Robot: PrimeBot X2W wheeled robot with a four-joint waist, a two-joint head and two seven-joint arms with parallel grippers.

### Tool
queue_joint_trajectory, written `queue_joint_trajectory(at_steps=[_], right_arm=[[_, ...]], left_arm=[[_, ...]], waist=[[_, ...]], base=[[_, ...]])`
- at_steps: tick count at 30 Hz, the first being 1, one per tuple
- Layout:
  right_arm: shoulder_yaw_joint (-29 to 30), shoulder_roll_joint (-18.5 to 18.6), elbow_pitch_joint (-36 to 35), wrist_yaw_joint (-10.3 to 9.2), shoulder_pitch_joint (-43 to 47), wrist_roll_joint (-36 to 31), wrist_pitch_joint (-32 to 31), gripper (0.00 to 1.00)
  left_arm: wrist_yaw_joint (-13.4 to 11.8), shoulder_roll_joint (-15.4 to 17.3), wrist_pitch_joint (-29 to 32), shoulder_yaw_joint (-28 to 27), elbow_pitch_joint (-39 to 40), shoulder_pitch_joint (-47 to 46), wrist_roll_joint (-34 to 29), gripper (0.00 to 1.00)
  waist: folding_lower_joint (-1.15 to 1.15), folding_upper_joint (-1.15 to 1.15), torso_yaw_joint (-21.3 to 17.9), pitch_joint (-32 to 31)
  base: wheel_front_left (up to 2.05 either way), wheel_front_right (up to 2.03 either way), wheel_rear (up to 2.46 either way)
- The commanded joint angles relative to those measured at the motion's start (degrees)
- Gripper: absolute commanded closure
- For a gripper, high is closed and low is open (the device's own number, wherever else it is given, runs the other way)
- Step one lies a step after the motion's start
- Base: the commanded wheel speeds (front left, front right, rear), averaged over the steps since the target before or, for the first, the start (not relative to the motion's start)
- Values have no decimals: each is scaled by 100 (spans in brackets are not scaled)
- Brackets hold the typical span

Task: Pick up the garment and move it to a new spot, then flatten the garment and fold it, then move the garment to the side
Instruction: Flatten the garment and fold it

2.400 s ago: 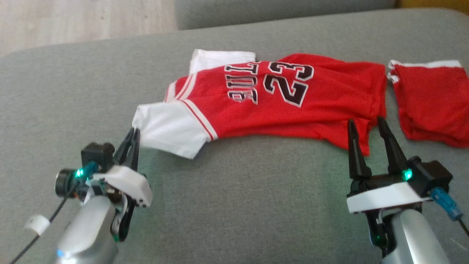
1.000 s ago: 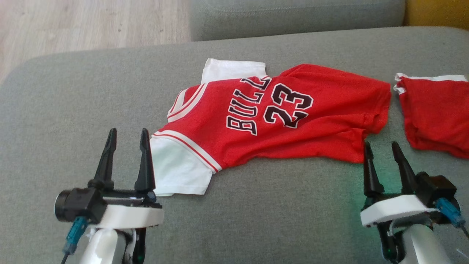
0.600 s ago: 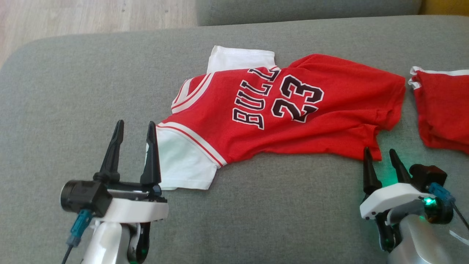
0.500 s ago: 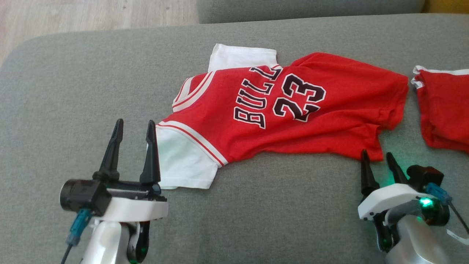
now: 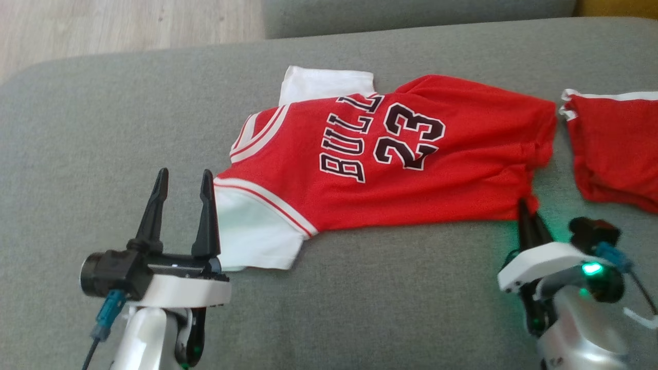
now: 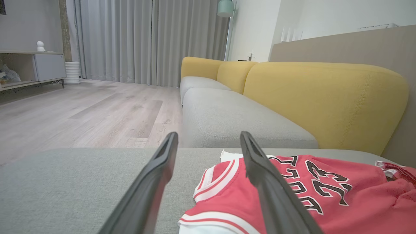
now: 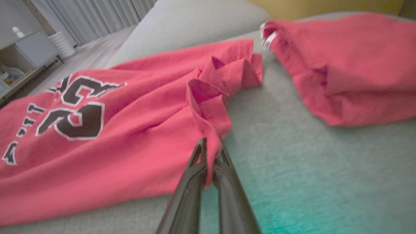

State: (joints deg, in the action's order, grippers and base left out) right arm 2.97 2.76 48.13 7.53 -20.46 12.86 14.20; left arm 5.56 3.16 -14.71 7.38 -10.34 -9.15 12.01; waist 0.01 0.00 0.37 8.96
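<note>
The garment (image 5: 390,154) is a red jersey with white sleeves and "BULLS 23" in black, lying spread on the grey sofa cushion (image 5: 360,303). My right gripper (image 5: 527,208) is shut on the jersey's near hem corner, and the right wrist view shows the red cloth (image 7: 208,120) pinched between the fingertips of that gripper (image 7: 210,146). My left gripper (image 5: 184,177) stands open beside the near white sleeve (image 5: 252,231), its right finger at the sleeve's edge. In the left wrist view the left gripper (image 6: 209,139) is open over bare cushion, gripping nothing.
A second red cloth with white trim (image 5: 611,144) lies to the right of the jersey, close to my right gripper, and also appears in the right wrist view (image 7: 341,65). Wooden floor (image 5: 118,25) lies beyond the cushion's far left edge. A yellow sofa back (image 6: 325,97) rises behind.
My right gripper moved forward onto the jersey's hem corner and shut on it. The left gripper opened beside the sleeve. The head camera shifted slightly.
</note>
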Motion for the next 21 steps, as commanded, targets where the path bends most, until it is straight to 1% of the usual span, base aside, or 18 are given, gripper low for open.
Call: queue_joint_trajectory(at_steps=[1, 7, 14, 15, 16, 19, 21], right_arm=[[1, 11, -273, -4, -32, -104, 76, 100], [603, 11, -691, -4, 417, -452, 78, 100], [874, 11, -848, -4, 627, -595, 49, 100], [922, 11, -848, -4, 637, -617, 26, 58], [966, 11, -847, -4, 642, -637, 8, 0], [900, 11, -984, -4, 603, -629, 27, 0], [650, 11, -1271, -4, 583, -514, 56, 0]], left_arm=[[14, 15, -29, -212, 133, -152, -63, 0], [69, -1, -29, -118, -228, -63, -31, 0], [90, -13, -29, -90, -329, -52, -8, 0], [92, -15, -29, -84, -340, -50, -4, 0], [93, -17, -29, -77, -352, -49, 1, 0], [96, -20, -29, -59, -372, -40, 18, 0], [97, -22, -29, -60, -365, -28, 38, 0]], waist=[[-1, 0, -56, -68], [-1, 0, -164, -260], [-1, 0, -224, -335], [-1, 0, -226, -345], [-1, 0, -225, -356], [-1, 0, -218, -386], [-1, 0, -221, -403]], base=[[0, 0, 0], [0, 0, 0], [0, 0, 0], [0, 0, 0], [0, 0, 0], [0, 0, 0], [0, 0, 0]])
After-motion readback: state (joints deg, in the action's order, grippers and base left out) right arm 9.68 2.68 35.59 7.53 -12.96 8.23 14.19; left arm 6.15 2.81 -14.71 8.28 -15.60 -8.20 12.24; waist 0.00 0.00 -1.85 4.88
